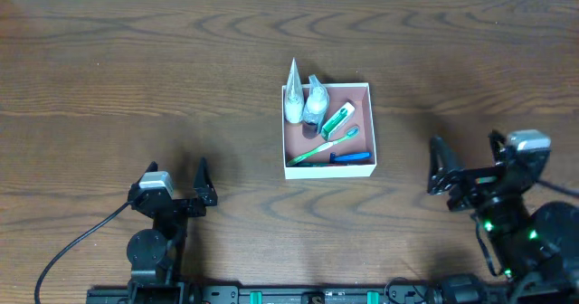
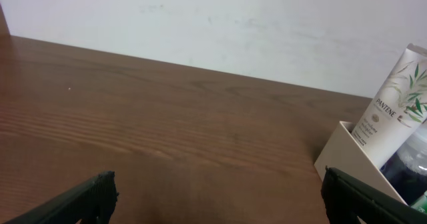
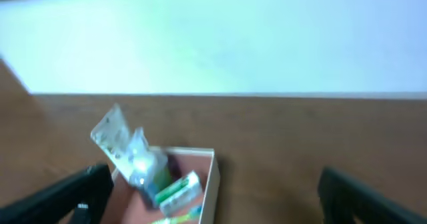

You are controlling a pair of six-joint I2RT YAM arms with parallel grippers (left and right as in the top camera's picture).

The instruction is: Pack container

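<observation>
The left tool (image 1: 177, 174) and the right tool (image 1: 467, 156) are seen spread wide and empty, raised well over the near side of the wooden surface (image 1: 136, 69). The container (image 1: 330, 170) is set farther back between them, well apart from both. A white tube (image 1: 293, 91) and a bottle (image 1: 316, 105) are propped in its far-left corner; a green toothbrush (image 1: 324, 146) is laid flat inside

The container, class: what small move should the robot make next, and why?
Probably let the right arm finish moving down to its rest pose; leave the left arm parked. The container already holds the tube, bottle, toothbrush and toothpaste; no loose item shows on the table, and the left gripper and right gripper stand open and empty.
</observation>
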